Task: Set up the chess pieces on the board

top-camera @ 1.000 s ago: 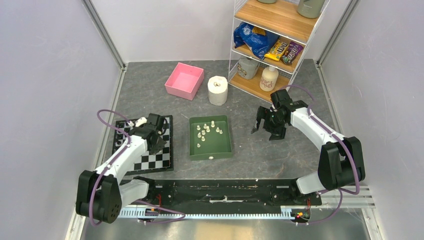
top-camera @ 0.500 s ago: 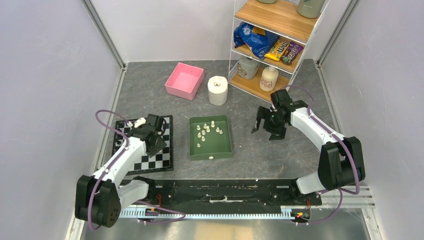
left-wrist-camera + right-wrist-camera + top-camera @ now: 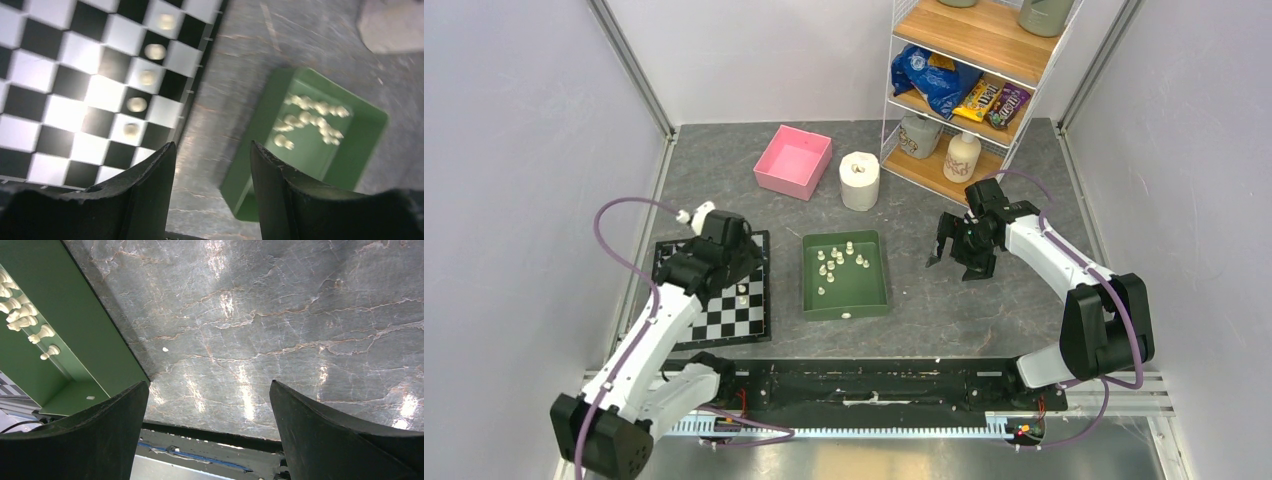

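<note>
The board (image 3: 686, 326) lies flat at the left, and a file of several cream chess pieces (image 3: 136, 104) stands on the second column in from its right-hand edge. Several more chess pieces (image 3: 839, 258) sit in the green tray (image 3: 869, 295) at the middle; the left wrist view shows that tray (image 3: 260, 165) blurred, with pieces (image 3: 310, 117) in it. My left gripper (image 3: 742, 268) hovers above the board's right edge, open and empty (image 3: 212, 145). Right of the tray, my right gripper (image 3: 954, 262) hangs wide open over bare table (image 3: 209, 385), with the tray wall (image 3: 95, 340) to its left.
A pink box (image 3: 792, 160) and a white paper roll (image 3: 859, 180) stand behind the tray. A wire shelf rack (image 3: 894, 80) with snack bags and bottles fills the back right. Grey walls close in both sides, and a black rail (image 3: 874, 385) runs along the near edge.
My left gripper has opened, risen off the board and swung back; a piece now shows on the square where it was. The right arm has not moved.
</note>
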You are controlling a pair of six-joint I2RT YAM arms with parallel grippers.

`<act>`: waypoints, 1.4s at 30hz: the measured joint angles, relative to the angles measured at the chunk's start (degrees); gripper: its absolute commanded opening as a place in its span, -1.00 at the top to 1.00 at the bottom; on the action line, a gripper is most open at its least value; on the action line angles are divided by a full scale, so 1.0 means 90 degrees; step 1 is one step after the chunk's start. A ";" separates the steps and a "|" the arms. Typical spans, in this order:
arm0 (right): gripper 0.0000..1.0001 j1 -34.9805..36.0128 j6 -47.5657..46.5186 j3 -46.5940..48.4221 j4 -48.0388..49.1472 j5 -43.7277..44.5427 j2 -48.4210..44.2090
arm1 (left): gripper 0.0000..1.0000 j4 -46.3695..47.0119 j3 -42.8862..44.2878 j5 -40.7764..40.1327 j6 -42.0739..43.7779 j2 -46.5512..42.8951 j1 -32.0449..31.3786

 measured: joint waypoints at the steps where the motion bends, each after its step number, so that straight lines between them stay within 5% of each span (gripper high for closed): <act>1: -0.98 0.0000 0.0000 0.0002 -0.0002 0.0000 0.0000 | -0.27 0.0073 0.0112 0.0010 0.0022 0.0107 -0.0221; 9: -0.98 0.0000 0.0024 0.0002 -0.0002 0.0000 0.0000 | -0.18 0.0843 0.2050 -0.0277 0.0359 0.2501 -0.2705; 15: -0.98 0.0000 0.0024 0.0000 -0.0010 0.0024 -0.0002 | 0.07 0.1377 0.2790 -0.0075 0.0457 0.4182 -0.3665; 42: -0.98 0.0000 -0.0002 -0.0039 -0.0012 0.0053 -0.0017 | 0.21 0.1214 0.3147 -0.0386 -0.2042 0.5855 -0.3769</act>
